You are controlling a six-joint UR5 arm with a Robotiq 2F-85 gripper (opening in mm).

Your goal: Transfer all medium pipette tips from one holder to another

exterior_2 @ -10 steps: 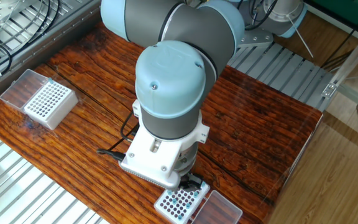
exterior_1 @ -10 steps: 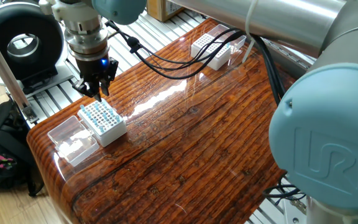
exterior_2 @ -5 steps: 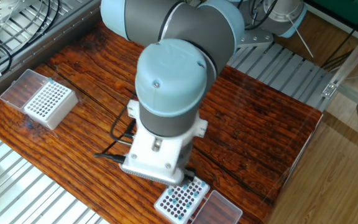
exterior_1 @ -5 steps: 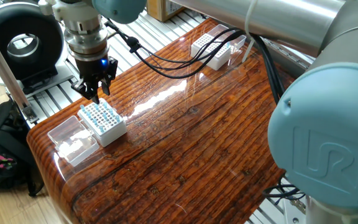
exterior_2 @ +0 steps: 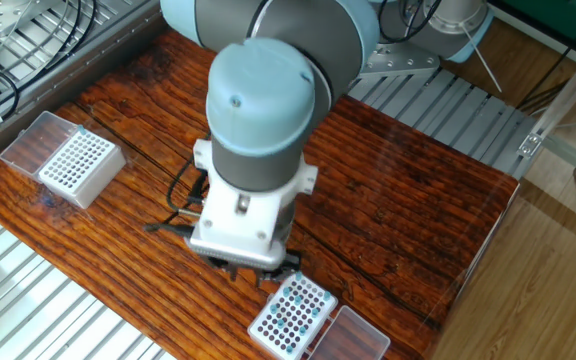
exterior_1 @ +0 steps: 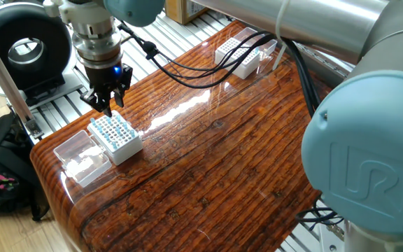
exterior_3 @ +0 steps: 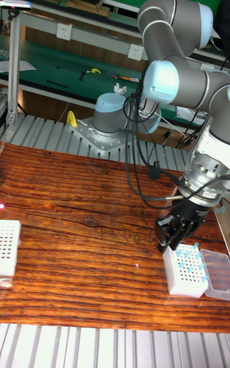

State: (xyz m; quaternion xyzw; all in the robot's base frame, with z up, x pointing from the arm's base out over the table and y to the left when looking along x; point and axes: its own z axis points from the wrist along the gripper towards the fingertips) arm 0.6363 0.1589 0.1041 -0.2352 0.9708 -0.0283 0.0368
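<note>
Several medium pipette tips (exterior_1: pixel 112 127) with light blue tops stand in a white grid box (exterior_1: pixel 117 137) near the table's corner; the same box (exterior_2: pixel 292 313) (exterior_3: pixel 184 270) shows in the other two views. My gripper (exterior_1: pixel 108 106) (exterior_3: pixel 171 237) hangs just beside that box's far edge, a little above it. Its dark fingers are about half open, and I cannot make out a tip between them. In the other fixed view the fingertips show below the wrist. A second white grid box (exterior_2: pixel 79 166) (exterior_1: pixel 236 53) (exterior_3: pixel 7 245) stands at the table's opposite end.
A clear lid (exterior_1: pixel 82 157) (exterior_2: pixel 354 336) lies open beside the box with tips. Another clear lid (exterior_2: pixel 36 139) adjoins the second box. Black cables (exterior_1: pixel 187 70) hang from the arm over the table. Slotted aluminium rails (exterior_2: pixel 28 300) border the wooden top.
The gripper has shifted slightly off the box with tips toward its far edge. In the other fixed view the wrist has swung left, uncovering the whole box.
</note>
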